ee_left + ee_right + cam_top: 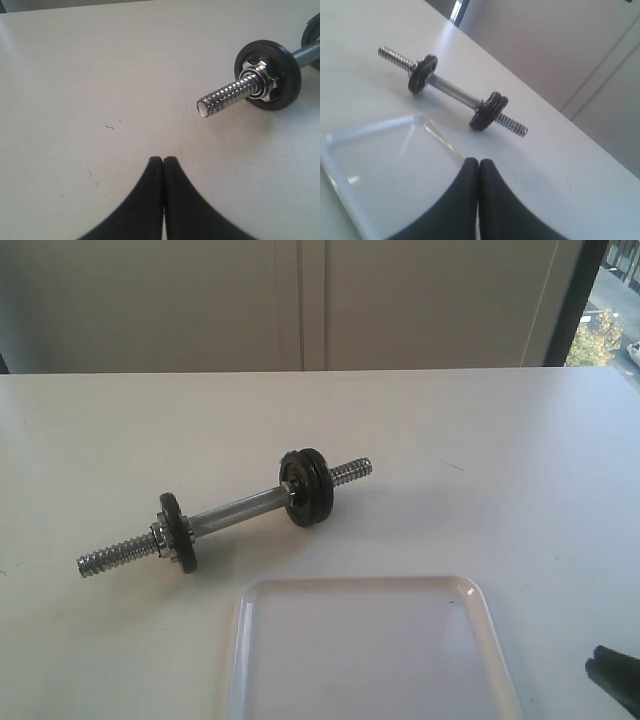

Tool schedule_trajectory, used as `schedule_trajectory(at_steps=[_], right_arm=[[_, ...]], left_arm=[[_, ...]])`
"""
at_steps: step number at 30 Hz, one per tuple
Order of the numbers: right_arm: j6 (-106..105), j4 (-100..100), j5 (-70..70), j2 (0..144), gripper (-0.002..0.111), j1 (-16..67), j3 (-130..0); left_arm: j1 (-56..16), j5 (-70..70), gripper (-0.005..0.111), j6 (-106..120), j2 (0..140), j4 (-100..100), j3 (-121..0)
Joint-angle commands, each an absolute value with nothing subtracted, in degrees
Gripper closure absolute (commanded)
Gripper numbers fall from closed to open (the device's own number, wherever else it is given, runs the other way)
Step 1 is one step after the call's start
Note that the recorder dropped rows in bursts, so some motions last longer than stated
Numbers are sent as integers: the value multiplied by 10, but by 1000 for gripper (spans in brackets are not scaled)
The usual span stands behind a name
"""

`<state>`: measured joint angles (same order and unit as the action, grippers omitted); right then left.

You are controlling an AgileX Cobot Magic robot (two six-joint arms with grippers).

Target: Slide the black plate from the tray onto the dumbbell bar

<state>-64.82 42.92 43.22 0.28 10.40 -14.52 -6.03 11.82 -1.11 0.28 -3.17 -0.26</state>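
Observation:
The dumbbell bar (235, 510) lies aslant on the white table, both threaded ends bare. It carries three black discs. One disc (176, 530) sits near its left end behind a silver nut (260, 80). A pair of discs (303, 487) is pressed together near the right end. I cannot tell which of them is the black plate. The white tray (370, 660) at the front holds nothing. My left gripper (163, 160) is shut and empty, a short way from the bar's left tip (205, 107). My right gripper (478, 162) is shut and empty to the right of the tray.
The table's far edge meets a pale wall and a window at the back right. Only the tip of the right gripper (610, 672) shows in the exterior view, at the bottom right beside the tray.

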Motion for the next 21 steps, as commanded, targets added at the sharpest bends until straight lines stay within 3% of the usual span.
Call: schedule_trajectory(at_steps=[1,7,10,17,21], right_arm=[[-688,387,425,0,108,102,-110],[-622,391,371,0,108,102,-52],[-426,411,307,0,108,102,-23],[186,34,194,0,108,96,0],[194,-14,192,0,108,72,0]], left_arm=[[-61,116,107,-15,0,-32,0],[-61,116,107,-15,0,-32,0],[-61,116,107,-15,0,-32,0],[-61,116,107,-13,0,-32,0],[-61,116,107,-13,0,-32,0]])
